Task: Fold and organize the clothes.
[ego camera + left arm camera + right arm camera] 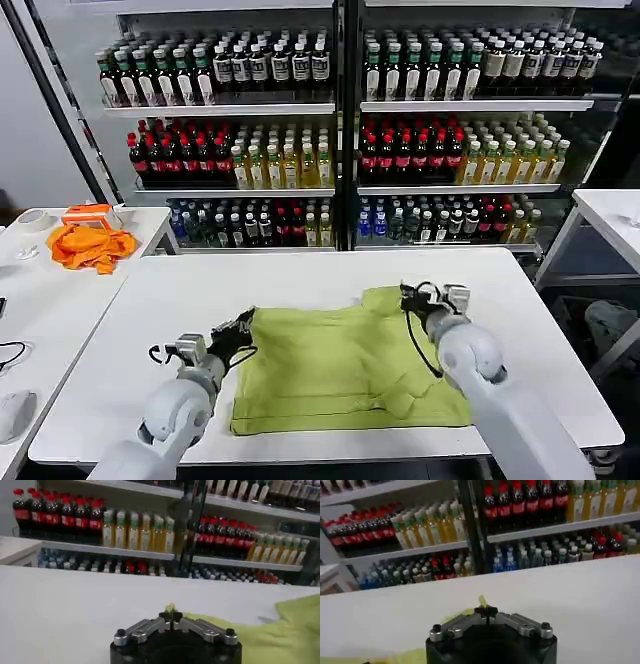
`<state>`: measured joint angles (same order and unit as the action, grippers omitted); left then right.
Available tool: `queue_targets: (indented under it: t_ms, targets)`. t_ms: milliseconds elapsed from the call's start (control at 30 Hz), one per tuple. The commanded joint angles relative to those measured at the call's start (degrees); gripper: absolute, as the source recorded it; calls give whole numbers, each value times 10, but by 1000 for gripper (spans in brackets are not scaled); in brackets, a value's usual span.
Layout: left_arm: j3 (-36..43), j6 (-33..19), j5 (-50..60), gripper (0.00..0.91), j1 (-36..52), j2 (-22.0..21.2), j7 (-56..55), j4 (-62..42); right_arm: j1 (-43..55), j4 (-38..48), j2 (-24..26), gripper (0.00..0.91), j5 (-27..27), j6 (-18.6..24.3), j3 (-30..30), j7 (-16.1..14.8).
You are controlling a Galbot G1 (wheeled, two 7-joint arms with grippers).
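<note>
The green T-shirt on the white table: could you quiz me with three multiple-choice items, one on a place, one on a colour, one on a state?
1. Where is the right gripper?
A. at the T-shirt's far right corner
B. above the shelves
C. on the side table

2. What colour is the cloth on the side table?
A. blue
B. orange
C. white

3. What is the left gripper doing?
A. hanging open
B. pinching the T-shirt's edge
C. holding a bottle

Answers: 1 A, it sits at the far right corner of the T-shirt; 2 B, the cloth is bright orange; 3 B, its wrist view shows green fabric between shut fingers.
</note>
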<state>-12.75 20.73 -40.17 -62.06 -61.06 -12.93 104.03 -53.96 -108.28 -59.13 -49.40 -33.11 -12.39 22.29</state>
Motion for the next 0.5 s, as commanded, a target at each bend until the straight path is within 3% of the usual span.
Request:
queue_targets:
  t_ms: [33,200,500]
  targets:
    - [-32,-3,9,20,-107,9,4,75,-148,-146,29,0,19,0,-76,0]
    - [-47,-1,17,20,-137,10,5,89,-215,-193,30,0,27,0,-126,-5]
    - [-55,3,38,20,-173,1,6,111,-277,-228,18,0,41,0,-153,-4]
